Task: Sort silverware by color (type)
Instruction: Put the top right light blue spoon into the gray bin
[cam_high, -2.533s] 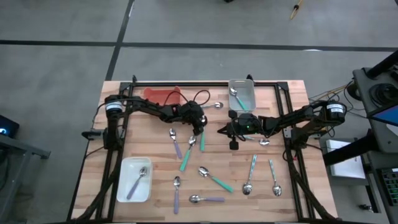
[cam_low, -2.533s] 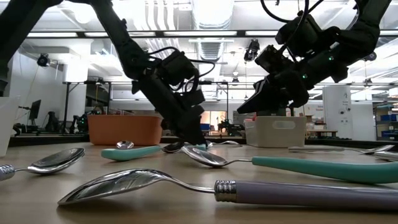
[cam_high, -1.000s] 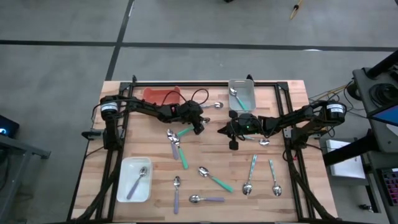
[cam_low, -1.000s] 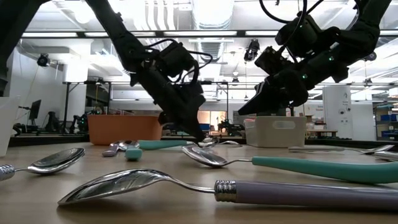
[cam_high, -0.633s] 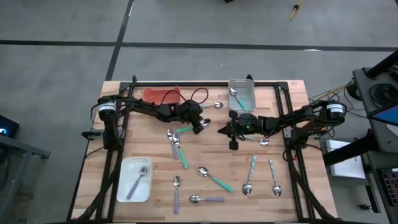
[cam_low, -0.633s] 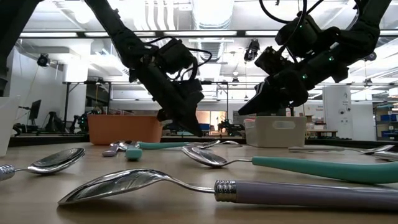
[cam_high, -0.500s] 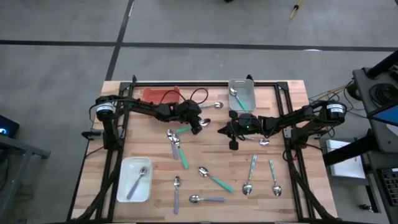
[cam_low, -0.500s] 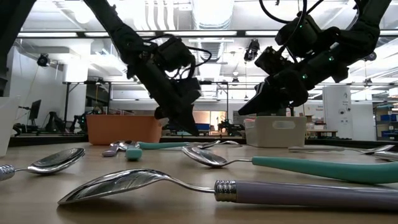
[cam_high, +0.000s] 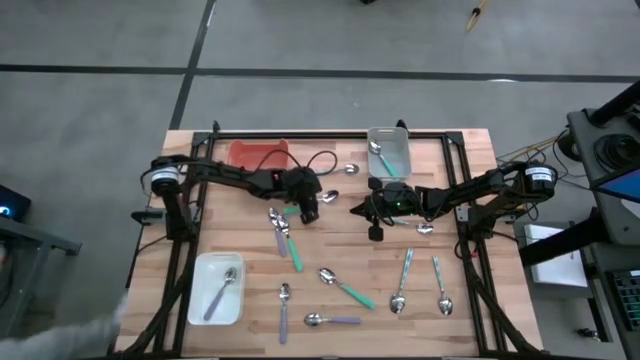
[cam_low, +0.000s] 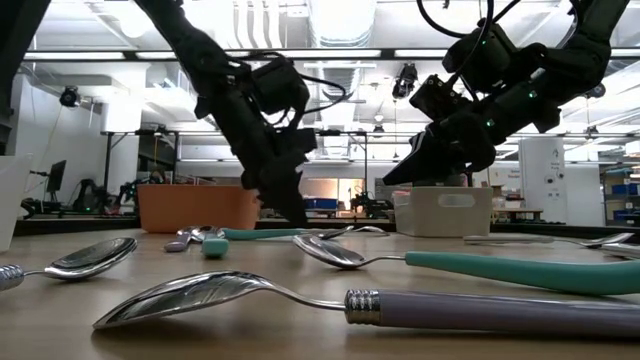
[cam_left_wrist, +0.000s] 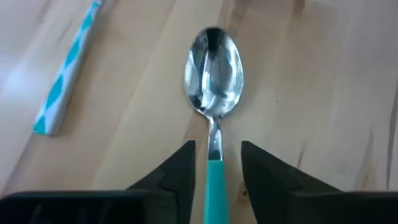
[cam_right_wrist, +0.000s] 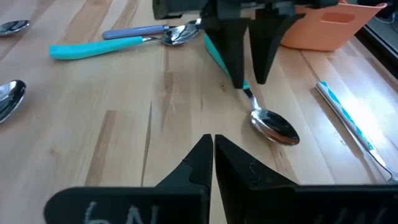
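Left gripper (cam_left_wrist: 212, 163), jaws apart, straddles the teal-handled metal spoon (cam_left_wrist: 212, 93), whose handle runs lengthwise between them; right gripper (cam_right_wrist: 212, 152) shut.

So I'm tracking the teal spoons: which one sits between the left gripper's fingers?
The teal spoon lying flat between the left gripper's open fingers, near the orange tray.

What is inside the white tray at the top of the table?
The white tray holds one teal-handled spoon, seen from above. Its wall hides the inside in the low view, so only the top view shows it. No other spoon shows there.
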